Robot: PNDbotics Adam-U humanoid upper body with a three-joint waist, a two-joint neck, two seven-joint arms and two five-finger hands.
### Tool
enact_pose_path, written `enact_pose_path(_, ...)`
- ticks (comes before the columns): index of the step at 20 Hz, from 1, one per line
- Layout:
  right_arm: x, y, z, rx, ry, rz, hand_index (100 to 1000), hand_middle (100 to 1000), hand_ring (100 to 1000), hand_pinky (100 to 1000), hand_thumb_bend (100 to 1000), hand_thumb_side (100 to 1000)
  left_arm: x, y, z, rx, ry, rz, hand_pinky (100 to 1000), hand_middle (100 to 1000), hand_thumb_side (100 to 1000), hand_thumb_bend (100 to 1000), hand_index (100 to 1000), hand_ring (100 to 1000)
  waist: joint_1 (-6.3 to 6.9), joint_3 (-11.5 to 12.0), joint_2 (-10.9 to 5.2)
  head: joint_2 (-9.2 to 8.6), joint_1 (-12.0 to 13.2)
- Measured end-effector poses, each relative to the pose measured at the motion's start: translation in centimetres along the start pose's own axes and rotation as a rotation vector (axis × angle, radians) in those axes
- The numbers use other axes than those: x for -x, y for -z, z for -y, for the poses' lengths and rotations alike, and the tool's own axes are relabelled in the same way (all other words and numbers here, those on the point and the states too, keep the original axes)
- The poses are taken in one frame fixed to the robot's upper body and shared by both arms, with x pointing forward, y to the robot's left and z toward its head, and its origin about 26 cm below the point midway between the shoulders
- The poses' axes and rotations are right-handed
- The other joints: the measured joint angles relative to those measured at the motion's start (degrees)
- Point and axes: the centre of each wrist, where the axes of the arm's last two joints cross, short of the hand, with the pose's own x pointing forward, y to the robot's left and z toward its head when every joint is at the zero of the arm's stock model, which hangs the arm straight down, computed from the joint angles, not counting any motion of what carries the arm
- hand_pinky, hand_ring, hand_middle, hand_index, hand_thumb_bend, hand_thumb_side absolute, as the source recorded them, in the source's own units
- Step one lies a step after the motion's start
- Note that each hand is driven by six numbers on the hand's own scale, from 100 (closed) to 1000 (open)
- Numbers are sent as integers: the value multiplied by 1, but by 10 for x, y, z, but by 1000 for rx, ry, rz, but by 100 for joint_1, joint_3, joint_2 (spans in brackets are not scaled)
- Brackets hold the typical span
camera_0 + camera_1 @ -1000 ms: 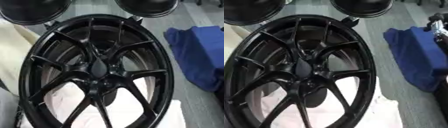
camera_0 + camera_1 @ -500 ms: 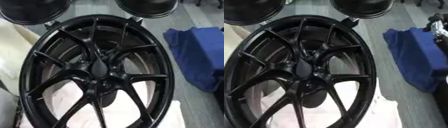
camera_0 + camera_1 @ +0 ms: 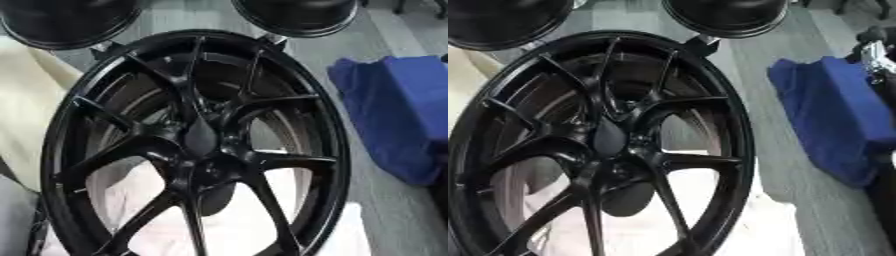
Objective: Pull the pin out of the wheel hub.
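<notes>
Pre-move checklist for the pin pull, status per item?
1. Wheel in view and roughly centred: ok.
2. Hub unobstructed: ok, nothing lies over it.
3. Pin located: cannot tell, the hub is all dark and no pin stands out.
4. Hands in view: not ok, only the right hand shows, at the edge of the right eye view.
5. Wheel support: cannot tell; it lies over pale cloth, contact hidden.
6. Right side approach: blue cloth lies beside the wheel, apart from the rim: ok.

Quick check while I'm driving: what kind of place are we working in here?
Probably a workshop or a wheel store. A large black spoked wheel fills the view, two more dark round wheels sit at the far edge, and a blue cloth lies on the grey floor.
</notes>
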Motion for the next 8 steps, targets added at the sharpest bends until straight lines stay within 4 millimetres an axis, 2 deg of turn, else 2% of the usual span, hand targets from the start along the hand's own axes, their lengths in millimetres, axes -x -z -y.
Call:
enact_pose_path(5, -1, 2, -1, -4, 7, 16, 601, 501, 566, 772, 100, 465, -16, -22, 36, -79, -232, 129, 911, 555, 649, 283, 705, 555, -57, 6, 1, -28, 2)
enact_pose_path(8, -1, 2, -1, -6, 12, 24, 601, 501, 566, 772, 100, 465, -16, -37, 55, -121, -331, 152, 914, 558, 654, 287, 704, 559, -95, 4, 19, -50, 2)
